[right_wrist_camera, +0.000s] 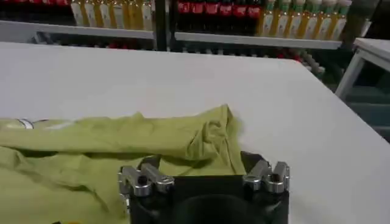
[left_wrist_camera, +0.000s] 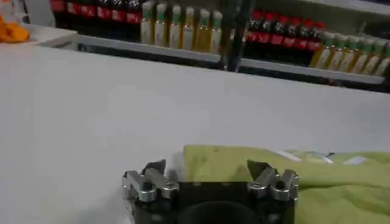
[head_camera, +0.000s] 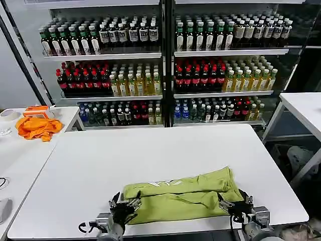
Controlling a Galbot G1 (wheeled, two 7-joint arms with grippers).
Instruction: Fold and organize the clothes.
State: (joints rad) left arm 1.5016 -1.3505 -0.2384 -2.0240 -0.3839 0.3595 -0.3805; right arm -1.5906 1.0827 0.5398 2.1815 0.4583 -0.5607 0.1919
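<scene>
The lime yellow-green T-shirt lies folded into a long band near the white table's front edge, with a strip of white print showing along its far fold. My left gripper stands open at the shirt's left end, the cloth corner lying between its spread fingers. My right gripper stands open at the shirt's right end, where the bunched cloth reaches in between its fingers. Neither gripper is closed on the cloth.
A bright orange cloth heap sits on the side table at the left, beside a tape roll. Shelves of bottles stand behind the table. Another white table stands at the right.
</scene>
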